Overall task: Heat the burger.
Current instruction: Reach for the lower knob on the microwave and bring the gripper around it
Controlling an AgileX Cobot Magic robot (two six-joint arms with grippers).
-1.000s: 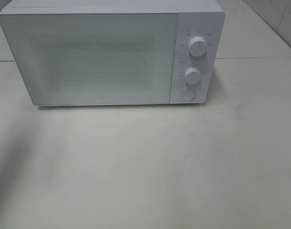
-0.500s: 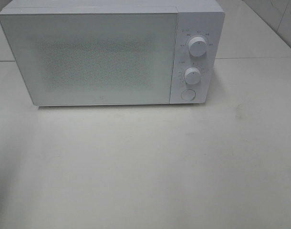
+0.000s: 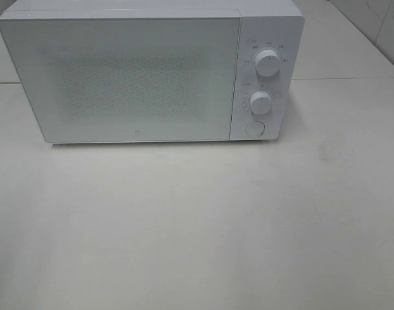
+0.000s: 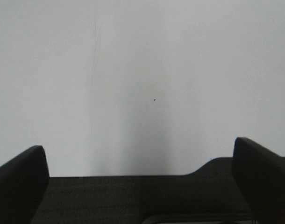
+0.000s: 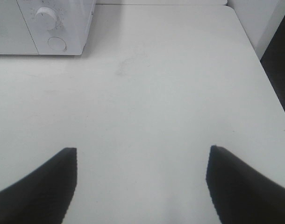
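Burger's nowhere in sight, my guess is it's behind the shut door (image 3: 119,77) of the microwave (image 3: 278,29), can't confirm. Left claw (image 4: 138,149) is spread wide, nothing in it, over bare white surface. Right claw (image 5: 141,150) is well open and empty too, over the table (image 5: 170,93). Only change: the faint shadow on the table's left has faded, so I reckon the arms backed off and heating's running or finished
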